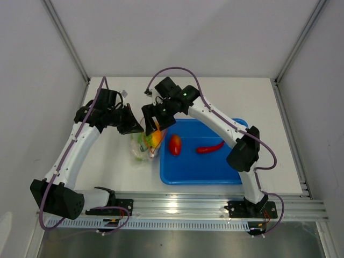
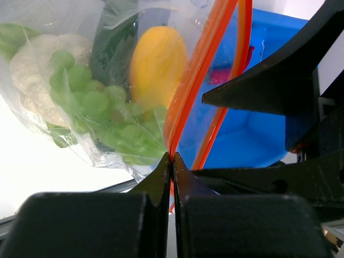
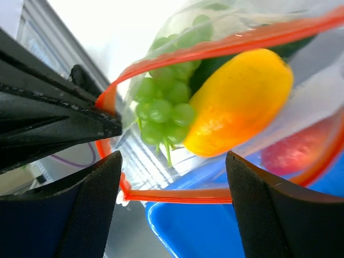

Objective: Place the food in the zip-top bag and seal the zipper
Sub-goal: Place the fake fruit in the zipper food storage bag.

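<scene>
The clear zip-top bag [image 1: 144, 146] hangs just left of the blue tray, its mouth held up. My left gripper [image 1: 134, 127] [image 2: 172, 157] is shut on the orange-red zipper [image 2: 200, 56] at one end of the mouth. Inside the bag I see a yellow squash [image 2: 157, 64], green grapes [image 2: 102, 105], white cauliflower [image 2: 29, 67] and a dark green cucumber [image 2: 113, 48]. My right gripper [image 1: 153, 126] [image 3: 174, 180] stands open at the bag's mouth, straddling the zipper [image 3: 183, 194] without touching it. The squash [image 3: 242, 107] lies just beyond its fingers.
The blue tray [image 1: 199, 181] sits right of the bag and holds a red tomato [image 1: 175, 145] and a red chili [image 1: 209, 147]. A metal rail runs along the table's near edge, and white walls close in both sides.
</scene>
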`<state>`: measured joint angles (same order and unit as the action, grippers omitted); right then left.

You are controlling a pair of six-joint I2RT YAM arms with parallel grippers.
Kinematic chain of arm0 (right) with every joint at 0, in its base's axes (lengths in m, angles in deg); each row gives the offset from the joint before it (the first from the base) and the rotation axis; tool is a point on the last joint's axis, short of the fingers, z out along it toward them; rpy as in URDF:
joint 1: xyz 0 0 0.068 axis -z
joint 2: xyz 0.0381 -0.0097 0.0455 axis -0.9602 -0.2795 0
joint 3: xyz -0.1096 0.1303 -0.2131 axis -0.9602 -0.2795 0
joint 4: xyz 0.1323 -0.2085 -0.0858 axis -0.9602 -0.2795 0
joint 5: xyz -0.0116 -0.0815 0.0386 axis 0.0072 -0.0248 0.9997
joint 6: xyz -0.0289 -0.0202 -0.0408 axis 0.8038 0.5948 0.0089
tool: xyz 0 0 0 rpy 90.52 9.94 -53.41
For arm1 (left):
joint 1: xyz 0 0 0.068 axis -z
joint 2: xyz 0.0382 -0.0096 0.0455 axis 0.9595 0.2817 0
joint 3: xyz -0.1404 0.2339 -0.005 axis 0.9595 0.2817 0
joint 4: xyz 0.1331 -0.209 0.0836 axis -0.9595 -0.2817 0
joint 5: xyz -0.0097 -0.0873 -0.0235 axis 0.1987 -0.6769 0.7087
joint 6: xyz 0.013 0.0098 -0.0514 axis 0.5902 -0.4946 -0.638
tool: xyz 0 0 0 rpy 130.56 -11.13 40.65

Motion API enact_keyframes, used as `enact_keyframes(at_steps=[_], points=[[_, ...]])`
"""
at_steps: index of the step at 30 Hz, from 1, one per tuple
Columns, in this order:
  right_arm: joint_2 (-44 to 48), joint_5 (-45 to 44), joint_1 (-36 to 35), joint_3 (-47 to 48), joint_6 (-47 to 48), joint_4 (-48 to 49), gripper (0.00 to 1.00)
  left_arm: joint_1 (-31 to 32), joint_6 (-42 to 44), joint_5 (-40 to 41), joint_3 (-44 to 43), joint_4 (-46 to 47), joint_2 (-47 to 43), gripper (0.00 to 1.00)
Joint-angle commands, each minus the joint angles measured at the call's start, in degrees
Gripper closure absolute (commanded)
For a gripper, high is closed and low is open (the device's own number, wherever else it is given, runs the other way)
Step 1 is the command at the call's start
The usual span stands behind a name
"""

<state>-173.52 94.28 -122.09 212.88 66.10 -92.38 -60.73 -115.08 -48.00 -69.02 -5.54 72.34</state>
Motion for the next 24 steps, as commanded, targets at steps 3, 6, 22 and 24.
enact_keyframes(at_steps=[3,6,22,24], points=[[5.7,-7.2,0.8,1.4,-0.3,0.7,0.2,0.1,0.0,-0.5,-2.2,0.0,-1.6,0.99],[8.7,-11.3,2.1,0.2,-1.8,1.3,0.21,0.1,0.1,-0.5,-1.8,0.0,-1.6,0.99],[29.3,-16.4,19.1,-35.5,-19.3,16.7,0.25,0.1,0.0,-1.1,-0.6,0.7,-1.4,1.0],[29.9,-15.4,20.9,-38.6,-22.6,18.2,0.25,0.1,-0.1,-1.3,-0.7,0.9,-1.3,0.99]])
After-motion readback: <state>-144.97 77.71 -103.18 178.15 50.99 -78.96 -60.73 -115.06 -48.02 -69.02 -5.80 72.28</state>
